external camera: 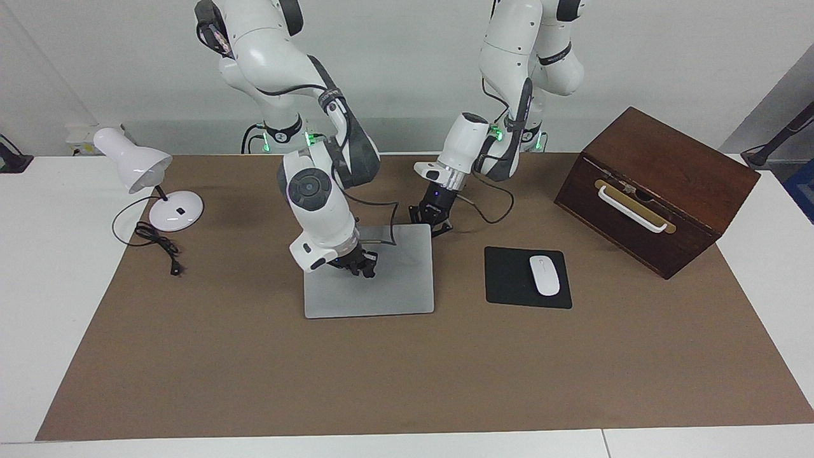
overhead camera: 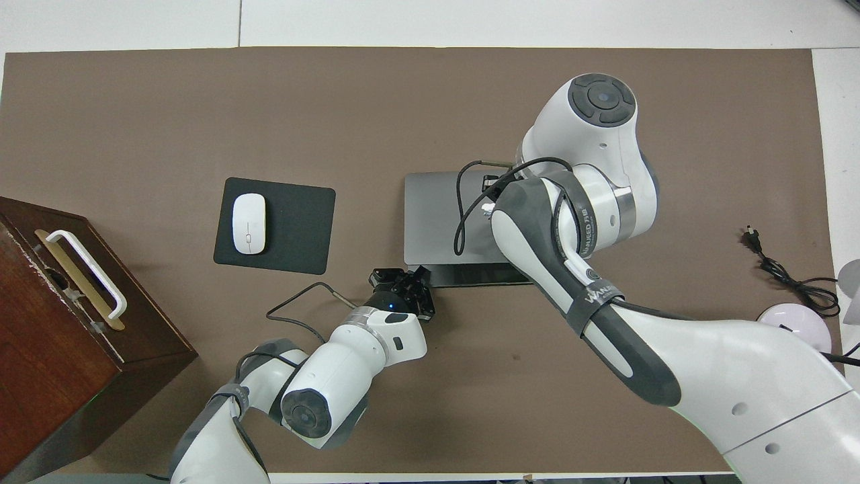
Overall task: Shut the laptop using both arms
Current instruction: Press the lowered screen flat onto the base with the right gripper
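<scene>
A black square mouse pad (external camera: 527, 277) lies flat on the brown table mat (external camera: 407, 375), with a white mouse (external camera: 544, 275) resting on it. Toward the left arm's end of the table stands a dark wooden box (external camera: 655, 187), turned at an angle, with a white handle (external camera: 631, 209) on a brass plate. Toward the right arm's end a white desk lamp (external camera: 149, 181) stands at the mat's edge, its black cord (external camera: 158, 245) trailing onto the mat
</scene>
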Tool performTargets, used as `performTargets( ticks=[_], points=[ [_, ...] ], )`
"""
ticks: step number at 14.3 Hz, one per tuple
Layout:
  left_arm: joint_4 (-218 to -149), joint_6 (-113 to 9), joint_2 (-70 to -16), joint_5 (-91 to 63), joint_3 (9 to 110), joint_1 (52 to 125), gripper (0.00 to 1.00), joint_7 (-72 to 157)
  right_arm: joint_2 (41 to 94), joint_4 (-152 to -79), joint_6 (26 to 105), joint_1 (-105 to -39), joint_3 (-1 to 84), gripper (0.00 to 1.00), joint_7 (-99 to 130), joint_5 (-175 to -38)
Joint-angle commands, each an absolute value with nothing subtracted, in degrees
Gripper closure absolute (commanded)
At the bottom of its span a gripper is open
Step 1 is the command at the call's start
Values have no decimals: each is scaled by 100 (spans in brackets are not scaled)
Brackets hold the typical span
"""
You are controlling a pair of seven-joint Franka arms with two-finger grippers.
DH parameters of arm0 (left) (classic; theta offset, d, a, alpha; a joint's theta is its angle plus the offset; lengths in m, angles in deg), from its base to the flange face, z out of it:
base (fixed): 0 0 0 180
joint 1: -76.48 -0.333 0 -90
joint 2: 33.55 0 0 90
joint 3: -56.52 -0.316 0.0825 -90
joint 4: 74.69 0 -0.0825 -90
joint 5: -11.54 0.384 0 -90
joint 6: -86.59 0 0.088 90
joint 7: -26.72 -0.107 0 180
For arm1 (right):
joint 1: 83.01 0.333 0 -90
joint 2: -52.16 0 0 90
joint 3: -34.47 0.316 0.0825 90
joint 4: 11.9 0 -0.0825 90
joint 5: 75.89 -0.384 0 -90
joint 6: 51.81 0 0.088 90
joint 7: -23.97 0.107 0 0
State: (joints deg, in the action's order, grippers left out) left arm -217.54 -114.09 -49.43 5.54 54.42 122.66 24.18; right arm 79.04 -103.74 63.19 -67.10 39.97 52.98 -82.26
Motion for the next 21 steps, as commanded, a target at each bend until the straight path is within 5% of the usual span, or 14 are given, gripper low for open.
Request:
performTargets(
  ticks=[1,21],
  points=[
    [-21909,-11415,-5201,522,5362,12376,100,2330,7800,-10682,6586,-6781,4054,100,5157,-8398],
    [-21953,-11415,-5192,522,5362,12350,100,2171,7844,-10981,7150,-6719,4054,100,5201,-8398]
  ],
)
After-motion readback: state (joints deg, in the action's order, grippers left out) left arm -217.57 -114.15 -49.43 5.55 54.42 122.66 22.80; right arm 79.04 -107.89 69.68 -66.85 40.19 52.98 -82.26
